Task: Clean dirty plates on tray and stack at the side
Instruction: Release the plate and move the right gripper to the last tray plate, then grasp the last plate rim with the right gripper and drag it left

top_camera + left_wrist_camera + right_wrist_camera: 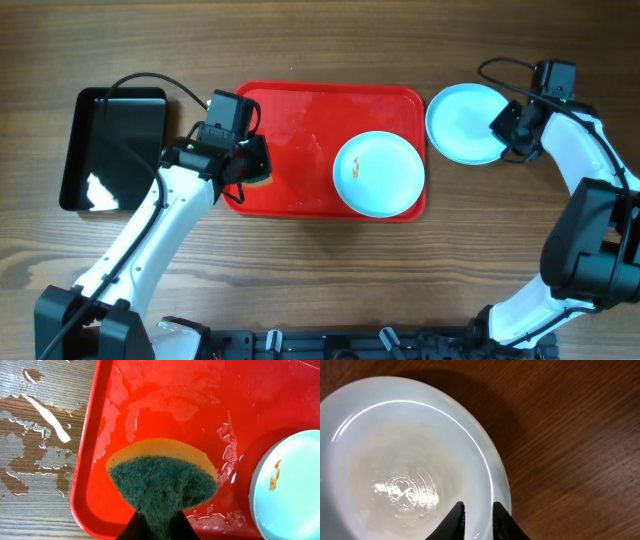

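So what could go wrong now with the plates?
The red tray is wet and shiny, so the smudged plate could slide when the sponge in the left gripper scrubs it. The right gripper sits at the very rim of the plate beside the tray, so lifting away could nudge or tip it. Water is spilled on the wooden table too, and might spread.

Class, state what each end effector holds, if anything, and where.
The left end effector pinches the sponge by its near edge. The right end effector is at a plate rim; it holds nothing.
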{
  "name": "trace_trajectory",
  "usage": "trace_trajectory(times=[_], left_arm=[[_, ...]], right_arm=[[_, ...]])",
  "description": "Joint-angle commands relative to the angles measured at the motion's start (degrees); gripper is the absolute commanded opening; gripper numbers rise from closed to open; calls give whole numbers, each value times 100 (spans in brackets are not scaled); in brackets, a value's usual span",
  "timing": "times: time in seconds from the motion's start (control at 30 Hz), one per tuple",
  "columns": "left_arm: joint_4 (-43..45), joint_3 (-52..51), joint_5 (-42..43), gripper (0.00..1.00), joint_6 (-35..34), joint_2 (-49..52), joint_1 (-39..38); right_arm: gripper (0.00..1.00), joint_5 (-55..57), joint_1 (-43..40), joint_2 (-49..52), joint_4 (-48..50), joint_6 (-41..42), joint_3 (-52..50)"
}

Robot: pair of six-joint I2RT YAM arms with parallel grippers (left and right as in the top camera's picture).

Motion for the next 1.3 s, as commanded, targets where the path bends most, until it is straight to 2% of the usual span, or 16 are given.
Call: trace_trajectory(times=[0.0,0.13,0.27,0.33,0.4,0.43,0.63,0.67,0.7,0.73,0.87,0.9,1.0,1.03,1.17,1.27], left_arm=[[39,-33,46,9,-55,66,20],[85,-33,46,9,-55,66,20],[92,-33,48,8,-57,66,20],[74,-33,48,7,-57,66,20],[59,-33,48,8,-57,66,20],[59,-33,48,8,-57,66,20],[57,-33,50,9,-59,66,20],[57,-33,50,9,-59,66,20],[57,-33,50,10,-57,66,20],[57,-33,50,11,-57,66,20],[59,-33,50,11,-57,66,20],[57,-33,50,11,-59,66,20],[59,-33,101,11,-61,66,20],[59,-33,111,11,-61,66,20],[59,-33,109,10,-57,66,20],[61,-33,109,9,-59,66,20]], right_arm=[[22,57,-48,-452,-26,-44,-13],[27,-1753,9,-960,127,-765,-13],[52,-3351,542,-1060,-398,-879,-13],[51,-3034,935,-1060,-938,-866,-13],[29,-2382,1478,-1051,-1563,-839,-17],[27,-2181,1716,-1051,-1731,-809,-26],[36,-684,2629,-1051,-2476,1163,-35],[41,-595,2741,-1051,-2520,1460,-50],[75,-643,2824,-1051,-2490,1609,-76],[100,-828,2922,-1051,-2430,1773,-114],[100,-1158,3145,-1038,-2020,1499,-306],[90,-1128,3152,-1034,-2004,1576,-334],[35,-839,3152,-1027,-1991,2524,-557],[29,-741,3152,-1027,-1974,2791,-634],[32,-507,3154,-1008,-1864,3060,-835],[43,-271,3154,-833,-1847,3058,-861]])
